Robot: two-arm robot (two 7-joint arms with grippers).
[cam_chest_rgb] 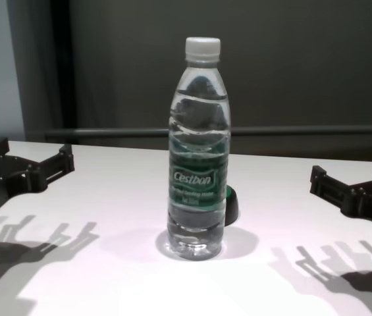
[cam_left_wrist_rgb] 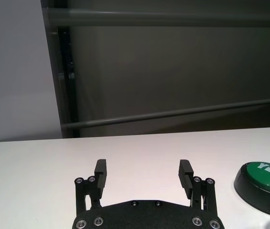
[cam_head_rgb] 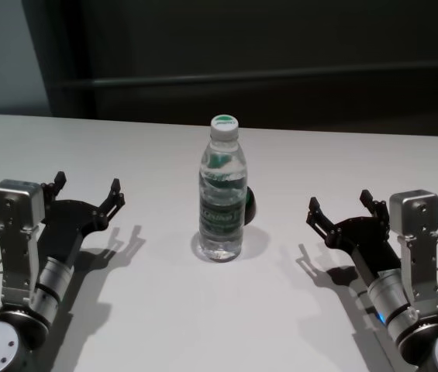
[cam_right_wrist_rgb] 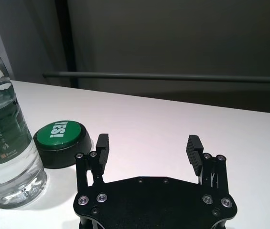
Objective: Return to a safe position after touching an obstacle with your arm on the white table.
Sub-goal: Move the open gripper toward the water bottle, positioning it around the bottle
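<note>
The obstacle, a clear water bottle (cam_head_rgb: 222, 194) with a white cap and green "Cestbon" label, stands upright at the middle of the white table (cam_head_rgb: 164, 310). It also shows in the chest view (cam_chest_rgb: 197, 151) and the right wrist view (cam_right_wrist_rgb: 3, 138). My left gripper (cam_head_rgb: 87, 191) is open and empty, well to the bottle's left, above the table (cam_left_wrist_rgb: 143, 175). My right gripper (cam_head_rgb: 340, 205) is open and empty, well to the bottle's right (cam_right_wrist_rgb: 148, 148). Neither arm touches the bottle.
A small black dome with a green "YES" top (cam_right_wrist_rgb: 60, 142) sits just behind the bottle, to its right (cam_head_rgb: 248, 205); it also shows in the left wrist view (cam_left_wrist_rgb: 264, 183). A dark wall with a horizontal rail (cam_chest_rgb: 304, 130) lies beyond the table's far edge.
</note>
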